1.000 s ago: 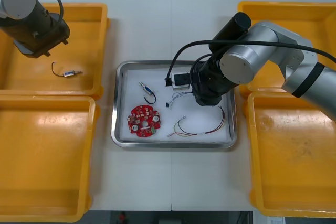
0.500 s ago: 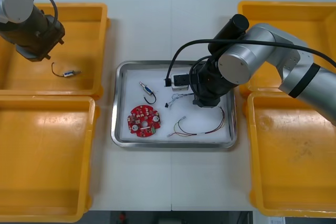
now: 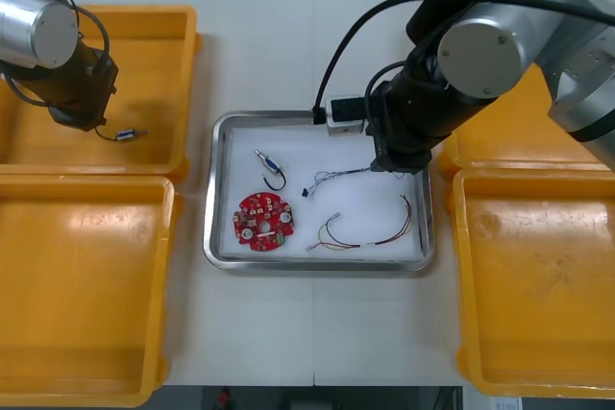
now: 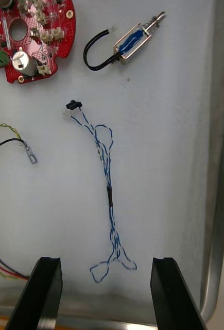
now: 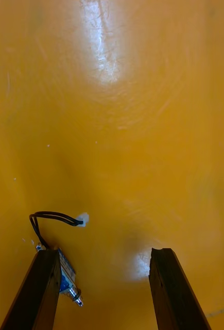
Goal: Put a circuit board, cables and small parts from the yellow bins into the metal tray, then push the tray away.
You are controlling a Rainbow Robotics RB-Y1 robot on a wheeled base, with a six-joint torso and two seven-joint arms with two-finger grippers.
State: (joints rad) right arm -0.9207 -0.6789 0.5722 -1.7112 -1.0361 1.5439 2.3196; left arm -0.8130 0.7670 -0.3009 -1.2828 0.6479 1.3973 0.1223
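My right fingers (image 4: 168,289), spread, have lifted off the twisted blue-and-white cable (image 4: 107,191), which now lies loose just beyond them in the white-floored metal tray (image 4: 222,206): delivered. My left fingers (image 5: 45,289), also spread, have dropped toward the small blue-wrapped metal part (image 5: 66,277) just beside one of them in the yellow plastic bin (image 5: 142,129).

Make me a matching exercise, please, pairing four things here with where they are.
1 round red circuit board
2 twisted blue and white cable
3 red and yellow cable
4 left tool

A over the far left yellow bin
B left half of the metal tray
C below the open right tool
D tray's right half, near edge

Pairs: 1-B, 2-C, 3-D, 4-A
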